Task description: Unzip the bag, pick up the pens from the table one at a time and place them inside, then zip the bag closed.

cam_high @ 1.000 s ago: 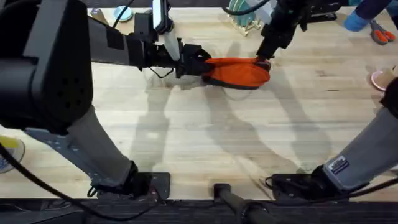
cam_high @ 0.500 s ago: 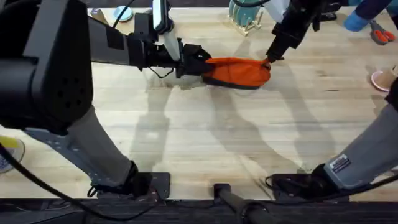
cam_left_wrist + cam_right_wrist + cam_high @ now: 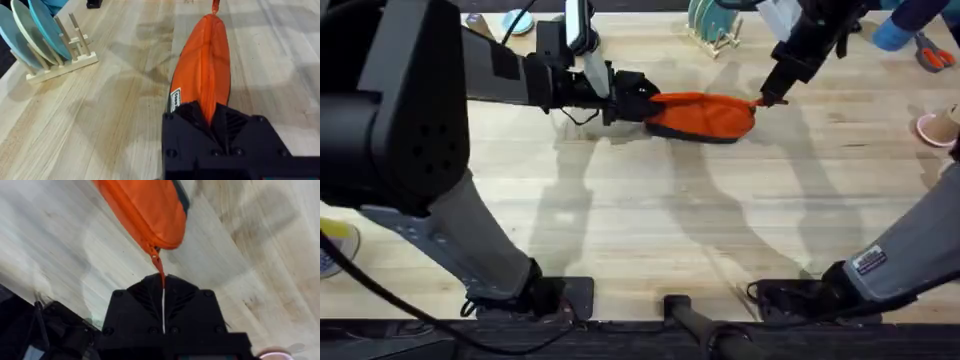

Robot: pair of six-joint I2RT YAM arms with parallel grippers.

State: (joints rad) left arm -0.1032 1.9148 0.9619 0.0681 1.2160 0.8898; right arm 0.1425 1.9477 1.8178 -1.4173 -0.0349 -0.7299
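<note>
Starting nearest, across the bare planks of the table, then out to the bag, lying on its side well toward the far edge, orange on top with a dark base. Anchoring its left end with the left gripper, fingers clenched on the fabric. Looking along the bag from that wrist, a zip line that appears shut for the whole visible length. At the opposite end, pinching the small zip pull with the right gripper, fingers squeezed tight on it and the tab drawn out straight past the bag's tip. Judging from that, probably at the end of the closing stroke, with the slider run as far from the left grip as possible, though possibly poised for an opening pull instead; hard to tell from the bag's outside. If closing, next calls for letting go of the tab first, then easing off the fabric, lifting both arms away without dragging the bag. If opening, calls for keeping the left hold firm and drawing the tab back along the seam toward it. Farthest off, a wooden dish rack with blue plates, apart from the bag.
</note>
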